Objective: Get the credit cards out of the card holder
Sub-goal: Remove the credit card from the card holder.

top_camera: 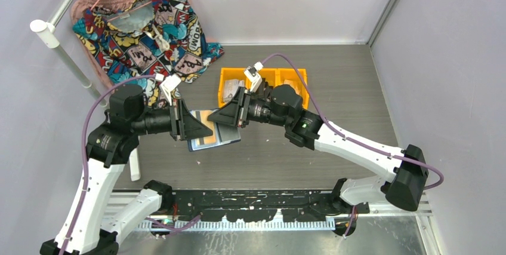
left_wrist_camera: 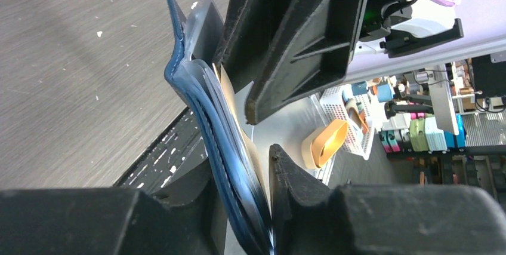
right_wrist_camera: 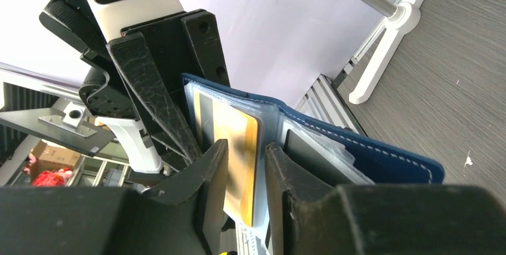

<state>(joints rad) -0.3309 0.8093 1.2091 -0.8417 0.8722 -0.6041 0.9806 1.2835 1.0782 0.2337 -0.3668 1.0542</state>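
Note:
The navy-blue card holder (top_camera: 213, 140) hangs open above the table between my two grippers. My left gripper (top_camera: 198, 126) is closing on it; in the left wrist view the card holder (left_wrist_camera: 197, 106) stands edge-on between my left gripper's (left_wrist_camera: 240, 159) fingers. An orange credit card (right_wrist_camera: 238, 141) sits in a clear pocket of the card holder (right_wrist_camera: 382, 156). My right gripper (right_wrist_camera: 246, 153) is closing on this card, one finger at each face. It also shows in the top view (top_camera: 222, 117), nose to nose with the left one. Other cards show in the pockets.
Yellow bins (top_camera: 262, 83) with grey and tan items stand just behind the grippers. A colourful garment (top_camera: 149, 28) hangs on a white rack (top_camera: 65, 58) at the back left; the rack's foot (right_wrist_camera: 382, 58) lies on the table. Grey walls close the back and right.

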